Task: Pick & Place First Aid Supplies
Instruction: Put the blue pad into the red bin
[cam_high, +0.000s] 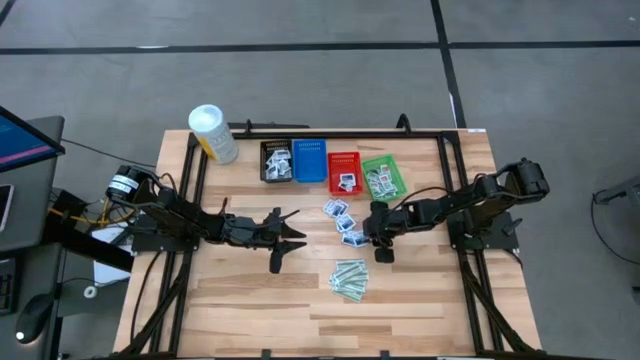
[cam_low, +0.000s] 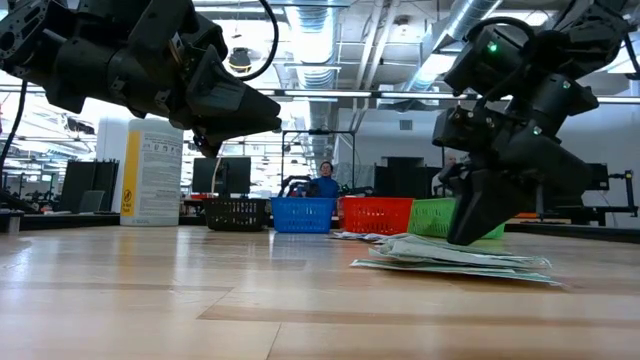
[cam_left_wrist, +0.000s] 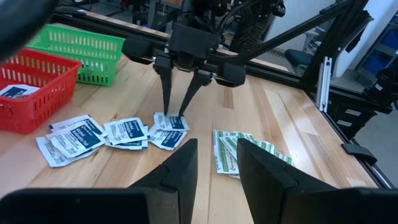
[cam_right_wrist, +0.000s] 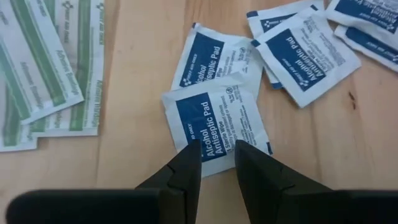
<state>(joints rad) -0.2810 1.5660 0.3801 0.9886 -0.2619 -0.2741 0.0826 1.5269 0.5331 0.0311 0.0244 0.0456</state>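
Note:
Several white alcohol-pad packets with blue print (cam_high: 342, 220) lie loose on the wooden table in front of the baskets. A small pile of pale-green strips (cam_high: 350, 278) lies nearer the front edge. My right gripper (cam_right_wrist: 217, 155) points steeply down over the packet nearest the strips (cam_right_wrist: 214, 121). Its fingers are a little apart, and their tips stand at that packet's near edge (cam_left_wrist: 169, 122). My left gripper (cam_high: 300, 228) hovers open at mid-table, left of the packets, with nothing between its fingers (cam_left_wrist: 216, 155). My right gripper comes at the nearest packet from above, slanting down, one fingertip (cam_right_wrist: 189, 155) on either side of the printed blue panel's near end (cam_right_wrist: 214, 149). The packet lies flat on the table, partly over a second one. Whether the tips touch it, I cannot tell.
Black (cam_high: 277, 160), blue (cam_high: 309, 160), red (cam_high: 345, 172) and green (cam_high: 382, 175) mesh baskets stand in a row at the far edge, some holding packets. A tall white tub (cam_high: 213, 133) stands at the far left. A dark frame borders the table (cam_high: 440, 170).

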